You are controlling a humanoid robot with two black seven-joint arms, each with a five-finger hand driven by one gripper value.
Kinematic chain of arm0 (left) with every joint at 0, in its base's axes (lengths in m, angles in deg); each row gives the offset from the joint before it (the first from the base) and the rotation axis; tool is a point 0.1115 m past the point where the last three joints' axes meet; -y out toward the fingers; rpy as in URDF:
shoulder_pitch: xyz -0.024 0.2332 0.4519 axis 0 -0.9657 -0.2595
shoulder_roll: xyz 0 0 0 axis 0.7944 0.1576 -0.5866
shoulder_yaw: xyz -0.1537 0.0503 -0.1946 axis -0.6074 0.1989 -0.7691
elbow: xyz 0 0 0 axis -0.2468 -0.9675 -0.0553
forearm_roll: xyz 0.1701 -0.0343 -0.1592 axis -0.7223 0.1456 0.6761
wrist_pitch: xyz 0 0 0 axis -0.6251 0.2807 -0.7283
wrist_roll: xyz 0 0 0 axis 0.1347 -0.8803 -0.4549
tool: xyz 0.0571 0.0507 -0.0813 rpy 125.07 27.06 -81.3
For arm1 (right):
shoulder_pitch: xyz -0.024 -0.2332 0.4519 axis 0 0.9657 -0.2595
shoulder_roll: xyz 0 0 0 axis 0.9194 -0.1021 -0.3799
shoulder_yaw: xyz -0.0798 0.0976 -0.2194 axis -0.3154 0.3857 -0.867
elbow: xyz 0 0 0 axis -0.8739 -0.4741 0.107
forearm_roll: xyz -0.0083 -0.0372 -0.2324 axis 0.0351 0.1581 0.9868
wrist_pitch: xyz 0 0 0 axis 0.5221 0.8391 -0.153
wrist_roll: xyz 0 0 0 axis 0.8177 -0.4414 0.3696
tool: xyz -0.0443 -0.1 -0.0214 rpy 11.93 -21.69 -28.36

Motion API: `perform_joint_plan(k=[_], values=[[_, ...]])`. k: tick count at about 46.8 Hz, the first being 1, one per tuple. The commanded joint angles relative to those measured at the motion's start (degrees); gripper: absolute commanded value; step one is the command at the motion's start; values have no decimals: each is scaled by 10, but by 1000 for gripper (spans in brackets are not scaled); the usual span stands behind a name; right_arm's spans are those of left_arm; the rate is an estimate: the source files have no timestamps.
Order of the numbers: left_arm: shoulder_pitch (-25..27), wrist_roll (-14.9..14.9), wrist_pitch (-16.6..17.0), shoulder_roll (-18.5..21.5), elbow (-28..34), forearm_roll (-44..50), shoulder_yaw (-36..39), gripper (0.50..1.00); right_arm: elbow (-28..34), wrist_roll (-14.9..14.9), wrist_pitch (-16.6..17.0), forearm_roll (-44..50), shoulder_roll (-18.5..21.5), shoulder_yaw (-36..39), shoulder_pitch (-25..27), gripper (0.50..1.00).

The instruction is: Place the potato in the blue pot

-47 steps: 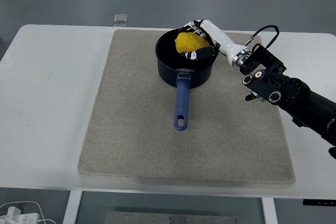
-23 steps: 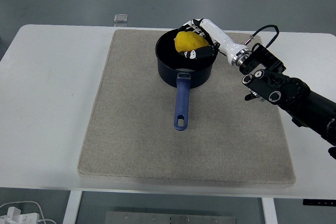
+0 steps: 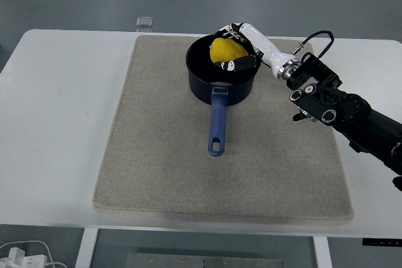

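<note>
Potato (image 3: pixel 223 49) gripped by right hand (image 3: pixel 239 47) inside blue pot's (image 3: pixel 207 86) rim.

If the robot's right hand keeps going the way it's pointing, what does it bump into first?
The right hand points left and slightly down over the blue pot, fingers wrapped around the yellow potato. Going straight on, it would probably meet the pot's far-left inner wall first, though depth is hard to judge from this view.

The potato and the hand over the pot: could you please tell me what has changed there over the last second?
Nothing has visibly changed. The right hand still grips the yellow potato over the opening of the blue pot, and the pot has stayed in place on the mat.
</note>
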Motion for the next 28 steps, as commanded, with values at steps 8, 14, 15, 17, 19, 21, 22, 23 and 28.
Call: perform_joint_plan(k=[8, 14, 15, 17, 19, 21, 22, 23, 28], values=[[1, 0, 0, 0, 0, 0, 0, 999, -2, 0, 0, -1, 0, 3, -2, 897], [0, 0, 0, 0, 0, 0, 0, 999, -2, -4, 3, -1, 0, 51, 0, 897], [1, 0, 0, 0, 0, 0, 0, 999, -2, -5, 4, -1, 0, 61, 0, 897], [0, 0, 0, 0, 0, 0, 0, 999, -2, -7, 4, -2, 0, 80, 0, 897], [0, 0, 0, 0, 0, 0, 0, 999, -2, -8, 6, -4, 0, 99, 2, 897], [0, 0, -1, 0, 0, 0, 0, 999, -2, -11, 6, -16, 0, 116, 4, 897], [0, 0, 0, 0, 0, 0, 0, 999, -2, -13, 6, -27, 0, 121, 7, 897], [0, 0, 0, 0, 0, 0, 0, 999, -2, -16, 7, -39, 0, 127, 9, 897], [0, 0, -1, 0, 0, 0, 0, 999, -2, -41, 7, -132, 0, 139, 9, 897]])
